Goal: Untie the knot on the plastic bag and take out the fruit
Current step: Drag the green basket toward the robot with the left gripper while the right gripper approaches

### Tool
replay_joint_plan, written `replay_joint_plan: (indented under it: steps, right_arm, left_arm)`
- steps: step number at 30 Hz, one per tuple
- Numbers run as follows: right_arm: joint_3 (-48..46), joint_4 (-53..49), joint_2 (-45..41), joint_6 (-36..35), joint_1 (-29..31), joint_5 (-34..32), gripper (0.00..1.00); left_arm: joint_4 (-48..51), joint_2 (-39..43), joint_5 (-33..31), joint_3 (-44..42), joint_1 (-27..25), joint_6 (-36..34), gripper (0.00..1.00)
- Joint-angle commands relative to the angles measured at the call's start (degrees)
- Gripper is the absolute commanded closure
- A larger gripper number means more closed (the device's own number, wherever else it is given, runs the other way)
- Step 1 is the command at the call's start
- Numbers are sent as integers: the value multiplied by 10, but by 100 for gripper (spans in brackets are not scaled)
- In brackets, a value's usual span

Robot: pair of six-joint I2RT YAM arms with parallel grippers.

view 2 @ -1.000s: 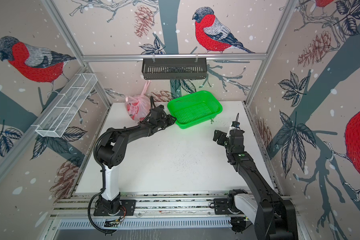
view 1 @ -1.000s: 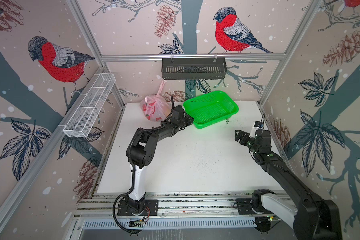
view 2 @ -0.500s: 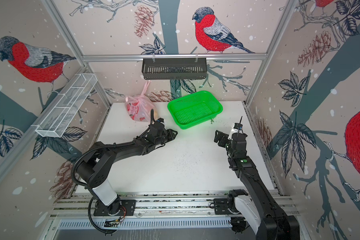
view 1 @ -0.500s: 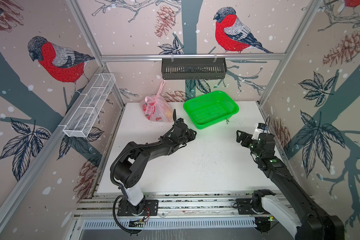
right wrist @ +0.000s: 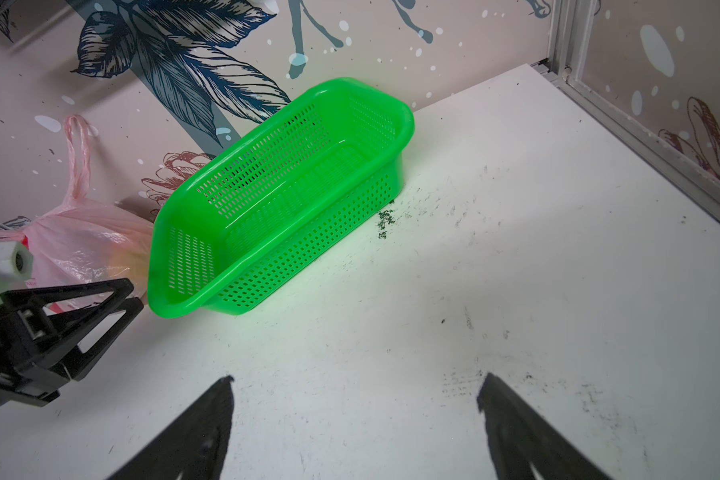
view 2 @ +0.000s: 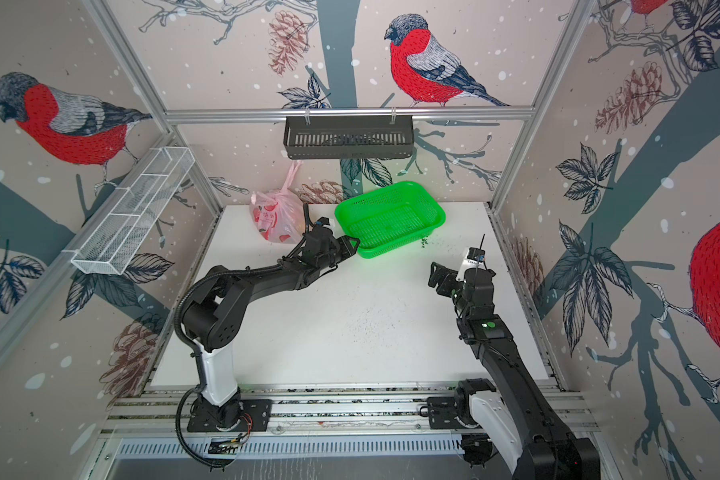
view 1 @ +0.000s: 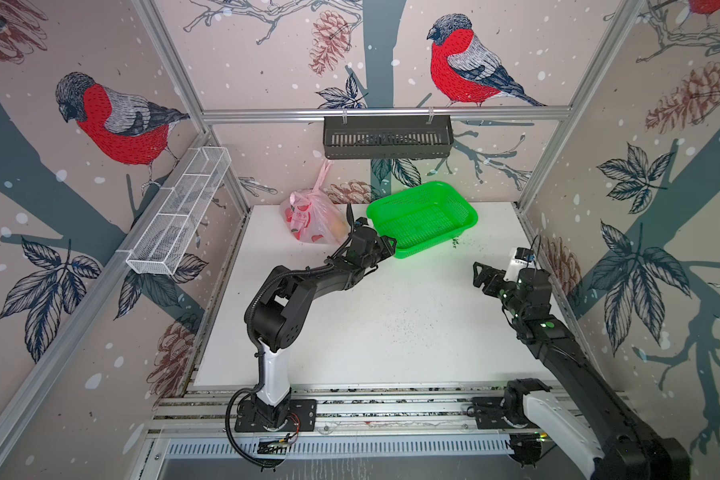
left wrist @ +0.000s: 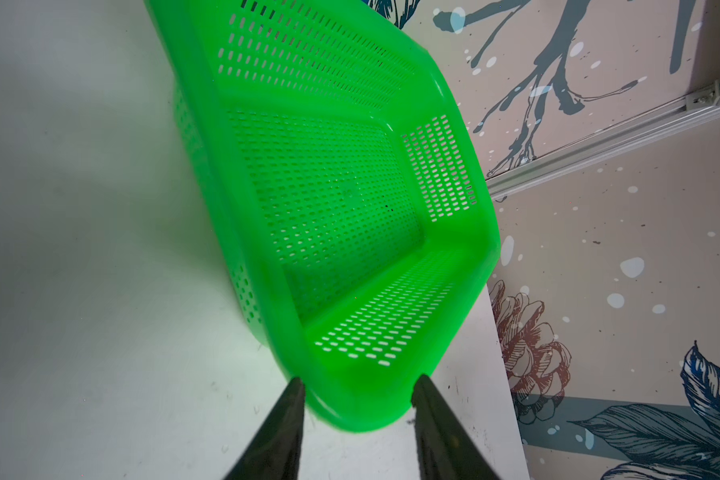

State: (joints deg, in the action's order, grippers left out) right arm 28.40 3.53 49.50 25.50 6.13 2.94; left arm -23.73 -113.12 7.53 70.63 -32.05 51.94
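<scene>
The white tabletop [view 1: 391,332] carries everything. At its back, near the middle, the green basket [right wrist: 316,245] lies askew, its perforated floor bare. Just beside the basket's left end, against the back wall, sits the plastic bag [view 1: 312,220], pale pink with red prints, slumped and tied shut. My left fingers [left wrist: 277,432] are at the basket's near left corner, in front of the bag and a little to its right, near it but apart from it. They stand partly open, and the left wrist view shows the corner of the green rim between the two tips. I cannot tell from that view whether they touch the plastic or hang just above it, but they grip nothing. My right fingers [right wrist: 202,428] are spread wide above the tabletop, well apart from both bag and basket, and hold nothing. The knot [view 1: 316,191] sits at the top of the bag, a small bunched twist from which a loop handle stands up against the wall. The fruit [view 1: 338,227] is inside the bag. An orange-yellow round shape shows through the film on the side next to the basket, and any other fruit is hard to tell from the red prints.
</scene>
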Motion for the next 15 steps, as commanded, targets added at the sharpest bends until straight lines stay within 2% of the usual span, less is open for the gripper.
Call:
replay_joint_plan:
  steps: [1, 15]
  right_arm:
    - [8, 18, 9, -4, -2, -6, 7]
    - [27, 24, 50, -5, -2, 1, 7]
  left_arm:
    - [-5, -31, 18, 36, 9, 2, 57]
    - [24, -83, 27, 101, 20, -9, 56]
